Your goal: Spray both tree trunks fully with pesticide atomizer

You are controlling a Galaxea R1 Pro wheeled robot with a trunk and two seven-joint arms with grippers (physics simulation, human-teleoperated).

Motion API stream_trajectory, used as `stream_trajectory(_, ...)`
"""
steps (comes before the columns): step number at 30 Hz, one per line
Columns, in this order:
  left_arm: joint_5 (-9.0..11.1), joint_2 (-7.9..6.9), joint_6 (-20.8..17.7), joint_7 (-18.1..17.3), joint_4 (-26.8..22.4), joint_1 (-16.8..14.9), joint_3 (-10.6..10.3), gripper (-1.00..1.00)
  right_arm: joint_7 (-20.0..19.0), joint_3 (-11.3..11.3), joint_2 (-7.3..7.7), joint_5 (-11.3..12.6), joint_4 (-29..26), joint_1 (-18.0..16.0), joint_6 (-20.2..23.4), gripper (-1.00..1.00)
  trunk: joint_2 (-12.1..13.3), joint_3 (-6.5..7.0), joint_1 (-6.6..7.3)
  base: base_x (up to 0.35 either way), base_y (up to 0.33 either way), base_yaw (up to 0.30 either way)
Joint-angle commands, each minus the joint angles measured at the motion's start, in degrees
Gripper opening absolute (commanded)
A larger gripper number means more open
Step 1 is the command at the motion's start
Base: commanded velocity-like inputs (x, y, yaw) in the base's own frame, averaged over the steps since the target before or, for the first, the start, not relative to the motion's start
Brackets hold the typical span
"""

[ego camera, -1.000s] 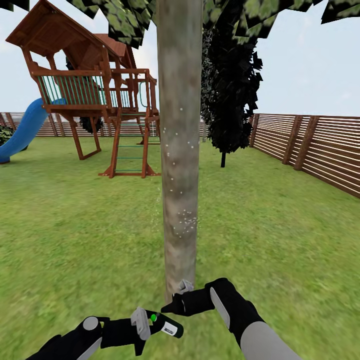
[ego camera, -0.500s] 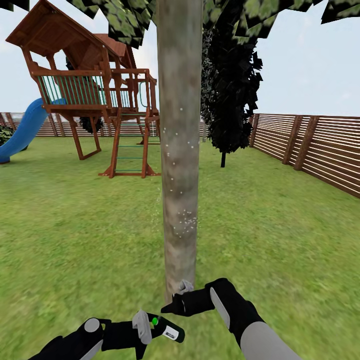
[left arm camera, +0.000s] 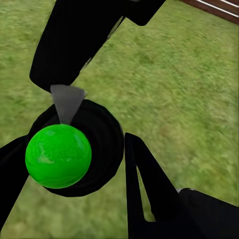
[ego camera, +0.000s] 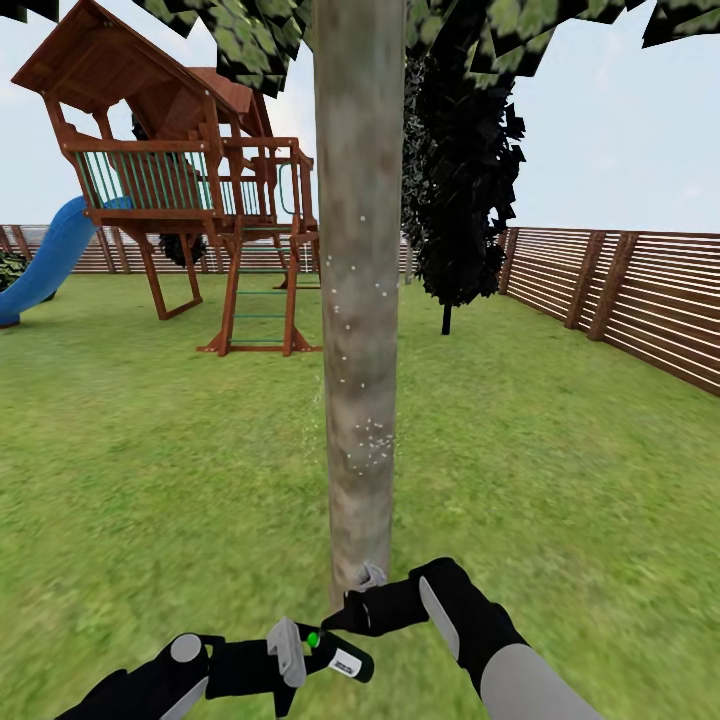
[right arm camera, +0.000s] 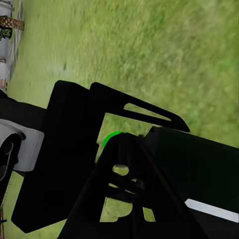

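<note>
A thick grey-brown tree trunk rises straight ahead, with green leaves at the top edge. White pesticide specks dot its middle stretch. Low in the head view, my left gripper is shut on the black pesticide atomizer, which has a green spot and a white mark. In the left wrist view the atomizer's green ball sits between the left gripper's fingers. My right gripper hangs just above the atomizer at the trunk's foot, fingers closed. The right wrist view shows the atomizer past the right gripper.
Grass lawn lies all around. A wooden play tower with a blue slide stands at the back left. A dark, near-black tree stands behind the trunk. A brown slatted fence runs along the right and back.
The left gripper and the atomizer have drifted slightly right and down. The right gripper has sunk a little towards them. The trunk and its specks look the same.
</note>
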State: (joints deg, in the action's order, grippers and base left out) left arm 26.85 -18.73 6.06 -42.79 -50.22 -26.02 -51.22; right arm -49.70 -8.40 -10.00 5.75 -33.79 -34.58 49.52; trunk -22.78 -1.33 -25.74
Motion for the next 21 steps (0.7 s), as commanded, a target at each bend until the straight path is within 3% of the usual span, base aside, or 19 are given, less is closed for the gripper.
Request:
stream_trajectory(1, 0.31, -0.07, 0.36, 0.07, -0.05, -0.13, -0.29, -1.00, 0.30, -0.11, 0.00, 0.58, 0.02, -0.05, 0.49, -1.00, -0.14, -0.14, -0.04, 0.000, 0.000, 0.000)
stream_trajectory(21, 0.33, -0.34, 0.27, 0.07, -1.45, -0.14, -0.29, -1.00, 0.39, -0.30, 0.00, 0.58, 0.48, -0.05, 0.49, -1.00, -0.14, -0.14, -0.04, 0.000, 0.000, 0.000)
